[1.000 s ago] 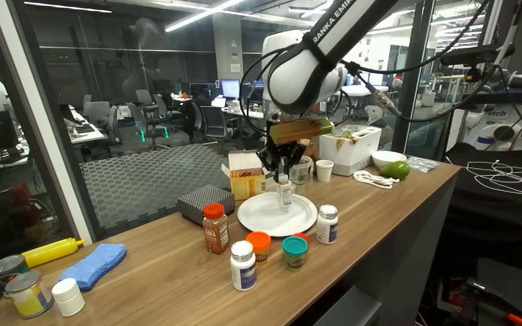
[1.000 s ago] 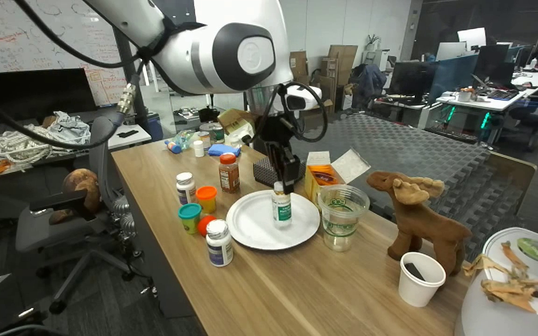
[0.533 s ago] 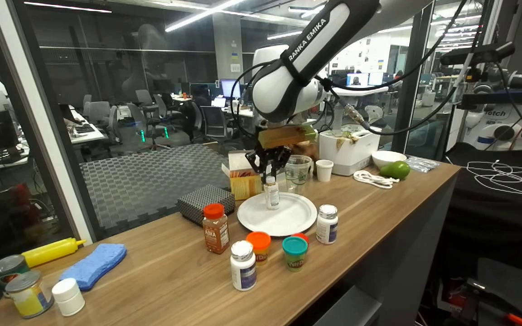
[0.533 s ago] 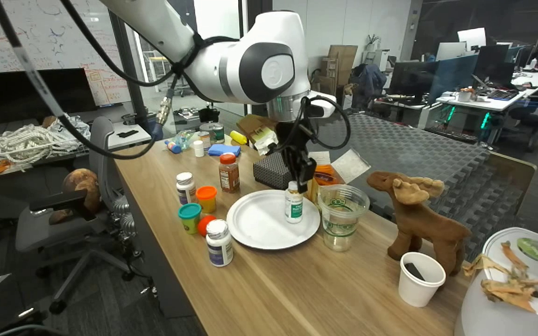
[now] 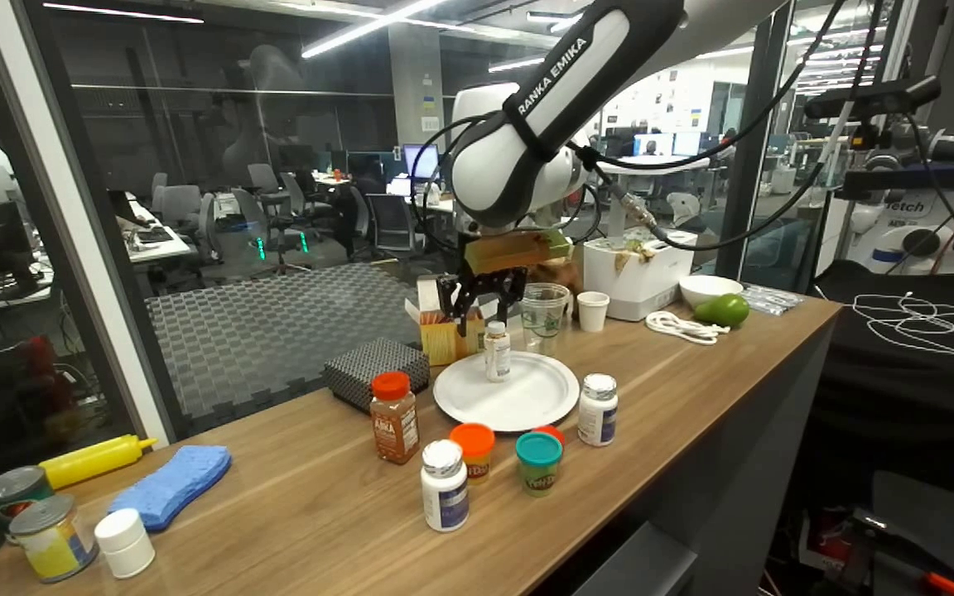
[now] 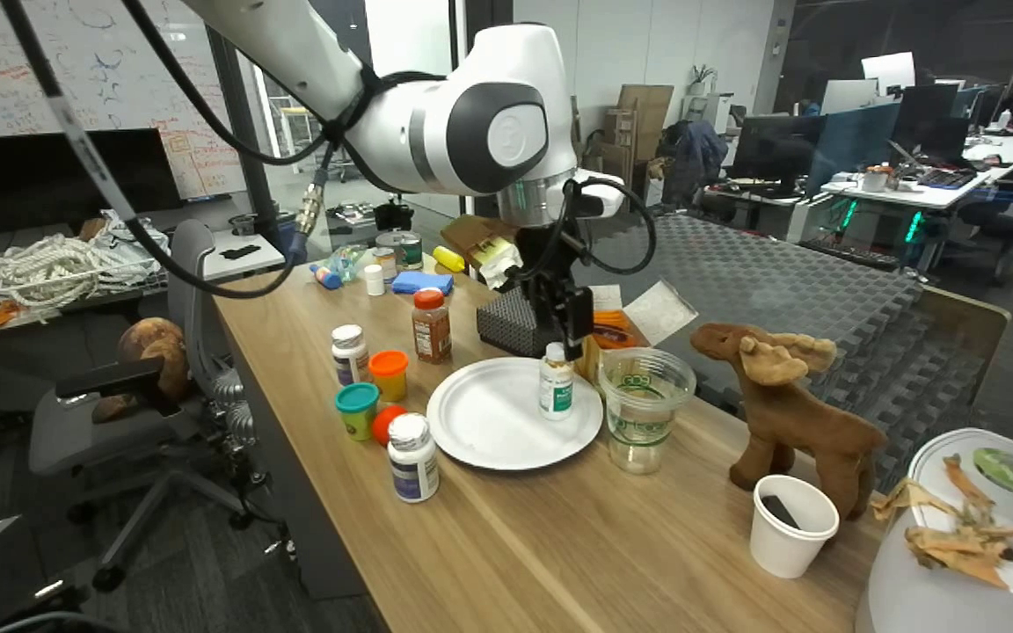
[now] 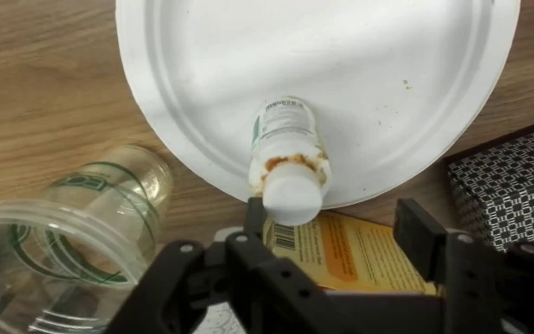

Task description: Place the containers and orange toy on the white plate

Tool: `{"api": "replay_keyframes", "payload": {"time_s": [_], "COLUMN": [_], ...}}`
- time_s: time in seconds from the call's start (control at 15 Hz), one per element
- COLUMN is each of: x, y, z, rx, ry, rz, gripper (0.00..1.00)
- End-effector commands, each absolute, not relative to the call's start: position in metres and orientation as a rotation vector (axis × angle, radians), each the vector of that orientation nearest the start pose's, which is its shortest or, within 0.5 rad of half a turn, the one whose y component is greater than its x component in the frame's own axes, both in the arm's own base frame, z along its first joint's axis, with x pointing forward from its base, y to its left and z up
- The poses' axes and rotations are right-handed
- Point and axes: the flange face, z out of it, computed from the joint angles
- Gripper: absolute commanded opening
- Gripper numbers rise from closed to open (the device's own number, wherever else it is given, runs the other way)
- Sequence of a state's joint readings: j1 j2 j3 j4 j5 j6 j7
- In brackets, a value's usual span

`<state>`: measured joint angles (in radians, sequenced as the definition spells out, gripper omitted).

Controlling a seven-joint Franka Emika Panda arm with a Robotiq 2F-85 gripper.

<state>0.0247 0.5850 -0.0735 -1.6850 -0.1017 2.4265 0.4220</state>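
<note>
White bottle (image 7: 290,153), one: upright on the white plate (image 7: 387,55), near its rim. My gripper (image 7: 332,218), clasping it a second ago, now stands wide: released, I judge. Orange toy (image 6: 387,425) and other containers (image 6: 413,459): off the plate, yet to place.

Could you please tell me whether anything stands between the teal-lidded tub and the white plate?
Partly, yes: the orange toy sits close beside the teal-lidded tub, on the side toward the white plate. Lifting the tub would probably clear it.

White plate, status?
Fingers open, nothing held. White bottle upright on white plate; orange toy off it. Clear cup and yellow box close by, possibly in the way.
</note>
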Motion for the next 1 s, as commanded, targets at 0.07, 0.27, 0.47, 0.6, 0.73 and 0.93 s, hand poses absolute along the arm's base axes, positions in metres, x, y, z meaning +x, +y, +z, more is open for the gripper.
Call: {"api": "replay_keyframes", "payload": {"time_s": [0.07,0.27,0.47,0.6,0.73,0.93], "x": [0.672,0.645,0.616,0.596,0.571,0.539], "y": [-0.002,0.006,0.013,0.016,0.012,-0.004], "z": [0.306,0.33,0.351,0.359,0.358,0.342], "rx": [-3.166,-3.2,-3.22,-3.243,-3.279,-3.269], "ry": [0.543,0.556,0.538,0.544,0.527,0.492], "rz": [-0.337,-0.39,-0.441,-0.434,-0.352,-0.163], "gripper": [1.0,1.0,1.0,1.0,1.0,1.0]}}
